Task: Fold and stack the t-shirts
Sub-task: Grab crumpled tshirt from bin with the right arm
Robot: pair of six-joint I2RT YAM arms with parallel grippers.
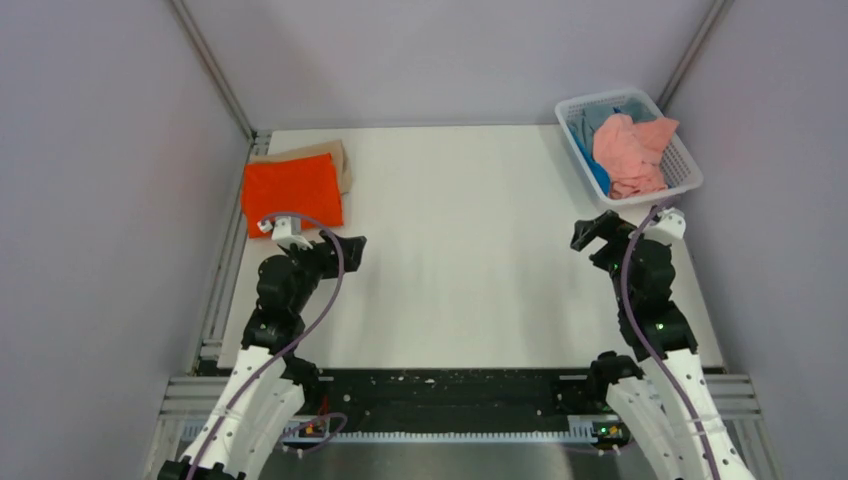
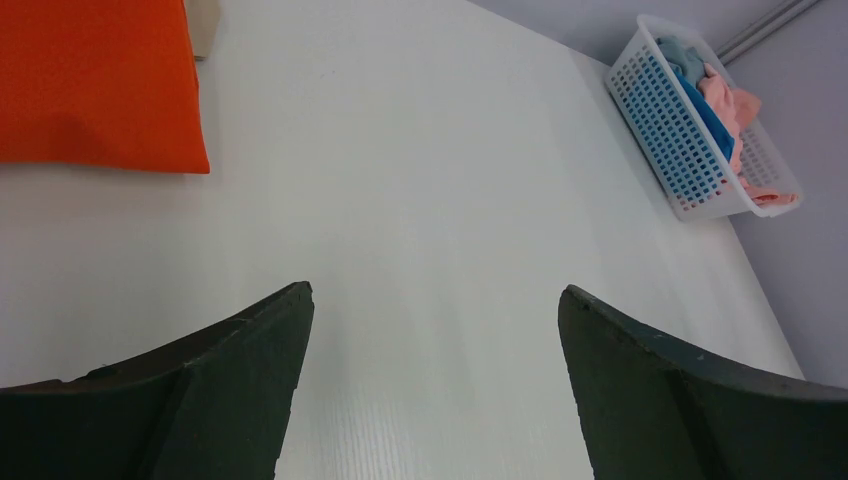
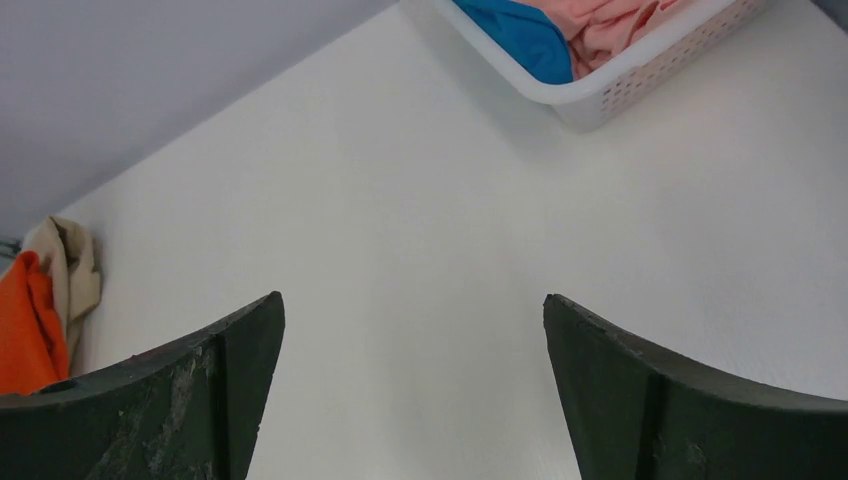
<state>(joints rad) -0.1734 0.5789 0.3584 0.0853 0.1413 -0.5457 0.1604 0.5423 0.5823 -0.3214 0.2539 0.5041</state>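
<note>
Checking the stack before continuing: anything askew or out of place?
The orange shirt sits offset on the tan shirt, whose far edge pokes out. The salmon shirt spills over the basket rim.

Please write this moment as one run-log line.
folded: orange shirt on tan shirt | basket: pink shirt, blue shirt | left gripper: jaws open, empty | right gripper: jaws open, empty

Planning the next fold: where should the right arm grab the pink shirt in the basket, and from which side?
Pinch the raised crumpled middle of the pink shirt, which heaps above the basket rim. Come down from above with the right gripper, likely best: the basket's walls block a sideways approach.
</note>
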